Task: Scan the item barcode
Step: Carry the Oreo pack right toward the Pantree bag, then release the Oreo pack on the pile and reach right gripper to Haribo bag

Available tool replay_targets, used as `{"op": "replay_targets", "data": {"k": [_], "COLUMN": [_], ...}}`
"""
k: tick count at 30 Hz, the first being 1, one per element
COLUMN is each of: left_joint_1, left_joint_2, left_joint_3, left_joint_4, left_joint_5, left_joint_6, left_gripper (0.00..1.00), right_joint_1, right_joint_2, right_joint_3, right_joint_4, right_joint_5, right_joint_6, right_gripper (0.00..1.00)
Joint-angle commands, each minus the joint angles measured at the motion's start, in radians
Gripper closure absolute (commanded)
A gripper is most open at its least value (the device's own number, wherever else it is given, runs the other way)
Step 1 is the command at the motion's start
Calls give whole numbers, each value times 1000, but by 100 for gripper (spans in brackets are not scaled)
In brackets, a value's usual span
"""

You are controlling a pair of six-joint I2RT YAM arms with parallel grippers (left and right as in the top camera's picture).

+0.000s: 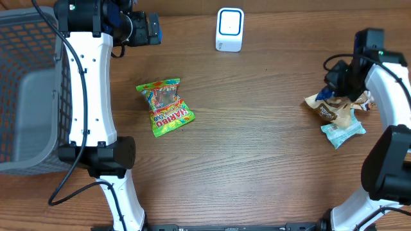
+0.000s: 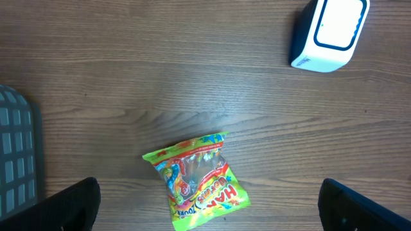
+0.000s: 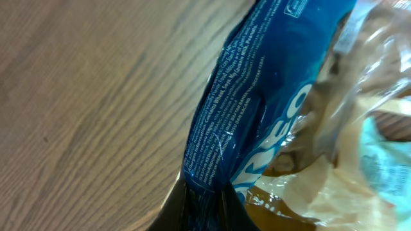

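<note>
Green-yellow candy bag [image 1: 166, 106], white scanner [image 1: 229, 29] w/ blue trim, blue Oreo pkt [image 3: 257, 96], grey mesh basket [image 1: 26, 96]

- The wire basket [image 1: 26, 96] at the table's [image 1: 257, 141] left edge runs off the overhead picture's left side; the left wrist view catches just one corner of it.
- That view's top edge cuts the scanner [image 2: 327, 32], and its bottom edge cuts the Haribo bag [image 2: 196, 186].
- The left gripper [image 2: 209, 208] shows only two dark fingertips [image 2: 58, 205] in the bottom corners.
- From overhead, the right gripper [image 1: 332, 95] hides most of the Oreo packet [image 3: 257, 109]; close up, the packet overruns the top edge.
</note>
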Motion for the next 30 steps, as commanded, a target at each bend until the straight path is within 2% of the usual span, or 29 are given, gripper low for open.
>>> {"op": "replay_targets", "data": {"k": [1,3,5,12,16,20,30], "left_joint_1": [3,3,3,3,3,3,3], "left_joint_2": [10,10,10,10,10,10,10], "left_joint_3": [5,5,5,5,5,5,5], "left_joint_4": [2,2,2,2,2,2,2], "left_joint_5": [-3,-3,-3,-3,-3,-3,-3], "left_joint_6": [-3,-3,-3,-3,-3,-3,-3], "left_gripper": [1,0,0,0,0,0,0], "right_joint_1": [5,5,5,49,138,265,631], "right_joint_2": [-22,-23,-23,-24,-24,-23,113], "right_joint_3": [-21,-20,-13,71,138,143,142], "right_joint_4": [19,22,18,12,40,157,422], "right_joint_5": [-17,-18,-35,-206,-317,-388,-381], "right_joint_6": [10,-17,-27,-184,-257,-259,-174], "right_gripper": [88,59,49,47,47,41,40]}}
